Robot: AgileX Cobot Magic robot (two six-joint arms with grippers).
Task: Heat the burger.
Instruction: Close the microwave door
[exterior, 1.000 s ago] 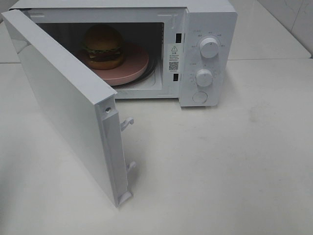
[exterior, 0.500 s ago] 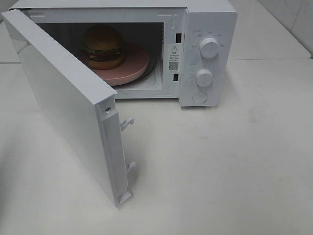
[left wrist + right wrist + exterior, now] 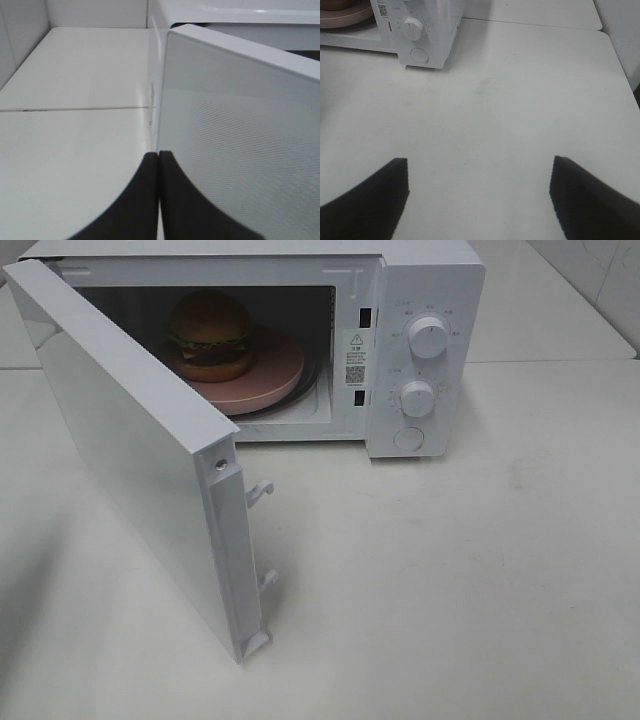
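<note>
The burger point(image 3: 210, 335) sits on a round pink plate point(image 3: 278, 375) inside the white microwave point(image 3: 430, 280). The microwave door point(image 3: 130, 450) stands wide open and swings out to the front left. Neither gripper shows in the exterior high view. In the left wrist view my left gripper point(image 3: 158, 154) has its dark fingers pressed together, empty, facing the door's outer face point(image 3: 240, 140). In the right wrist view my right gripper point(image 3: 480, 161) is open and empty above the bare counter, well in front of and to the right of the microwave point(image 3: 427, 20).
The control panel has two white knobs point(image 3: 428, 337) point(image 3: 417, 398) and a round button point(image 3: 408, 438). Two latch hooks point(image 3: 260, 490) stick out of the door's free edge. The white counter point(image 3: 480, 570) spreads in front; a tiled wall rises at the far right.
A faint shadow has spread over the counter at the lower left of the exterior view. The burger, plate and door have not moved.
</note>
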